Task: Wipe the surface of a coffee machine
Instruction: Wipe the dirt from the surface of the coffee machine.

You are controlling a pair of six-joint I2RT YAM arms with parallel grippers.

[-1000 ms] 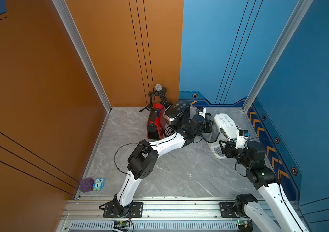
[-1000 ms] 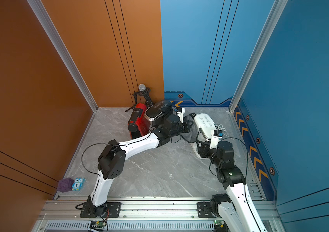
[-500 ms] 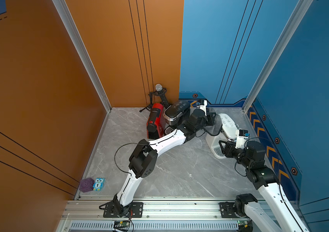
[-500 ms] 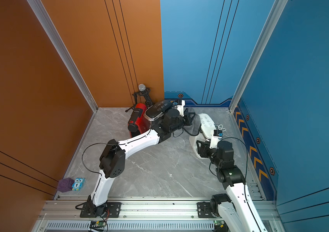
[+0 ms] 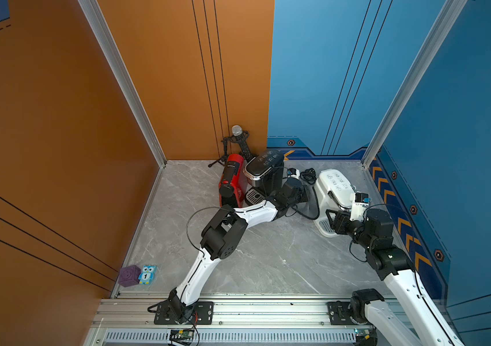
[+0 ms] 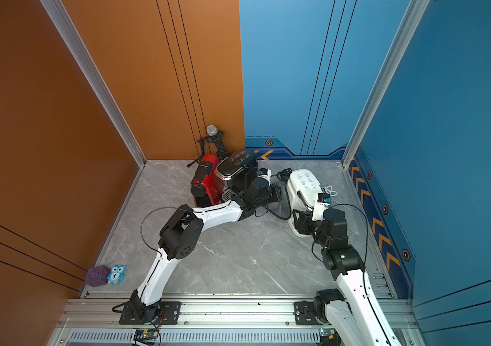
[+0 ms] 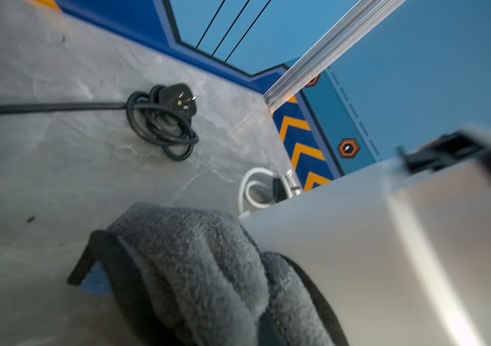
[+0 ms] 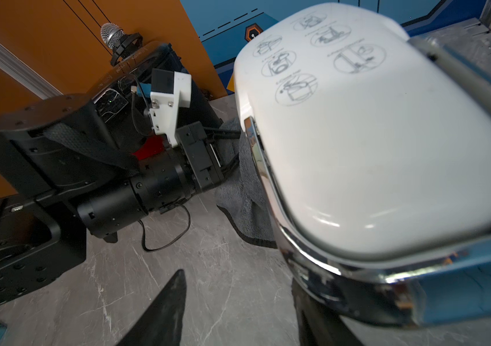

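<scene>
My left claw (image 5: 308, 194) is clamped shut on the grey cloth (image 7: 196, 254). The white coffee machine (image 5: 335, 185) stands just ahead of its tips, long axis crosswise, with the cloth seemingly touching its side.

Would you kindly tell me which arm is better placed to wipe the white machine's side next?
Left. The left gripper is shut on the cloth, which lies against the machine at its side. The right gripper, open at the machine's front, holds no cloth.
</scene>
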